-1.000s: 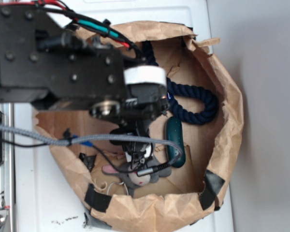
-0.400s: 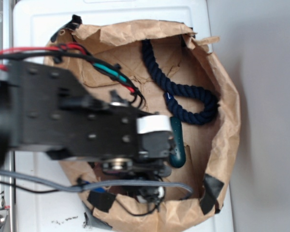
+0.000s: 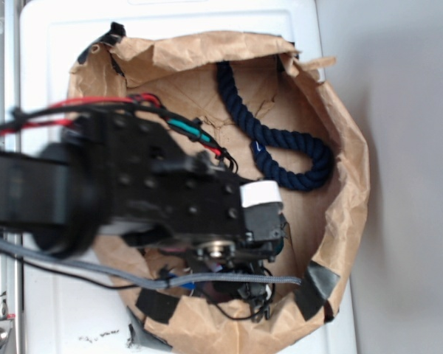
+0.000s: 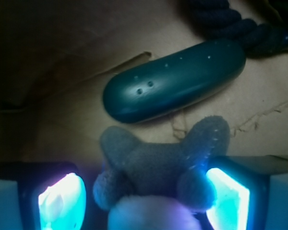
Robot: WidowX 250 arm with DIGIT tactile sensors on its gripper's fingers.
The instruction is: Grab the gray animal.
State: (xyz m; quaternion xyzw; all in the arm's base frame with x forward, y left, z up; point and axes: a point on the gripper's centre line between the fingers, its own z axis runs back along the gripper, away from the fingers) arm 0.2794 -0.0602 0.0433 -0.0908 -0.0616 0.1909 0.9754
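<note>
The gray animal (image 4: 158,158) fills the bottom of the wrist view, a fuzzy gray plush seen from the front with two stubby limbs pointing away and a pale round part at the lower edge. It lies between the two glowing pads of my gripper (image 4: 145,201). The right pad (image 4: 228,201) touches it, while a thin dark gap separates it from the left pad (image 4: 62,201). The jaws stand wide apart. In the exterior view the black arm covers the animal, and the gripper (image 3: 244,291) is low in the paper nest near its front rim.
A dark green oval object (image 4: 177,79) lies just beyond the animal. A navy rope (image 3: 280,158) curls across the back of the brown paper nest (image 3: 347,147), whose crumpled rim is patched with black tape (image 3: 314,287). The nest sits on a white surface (image 3: 59,44).
The arm has swung toward the nest's front rim and lower, and it now hides the animal and most of the green object in the exterior view.
</note>
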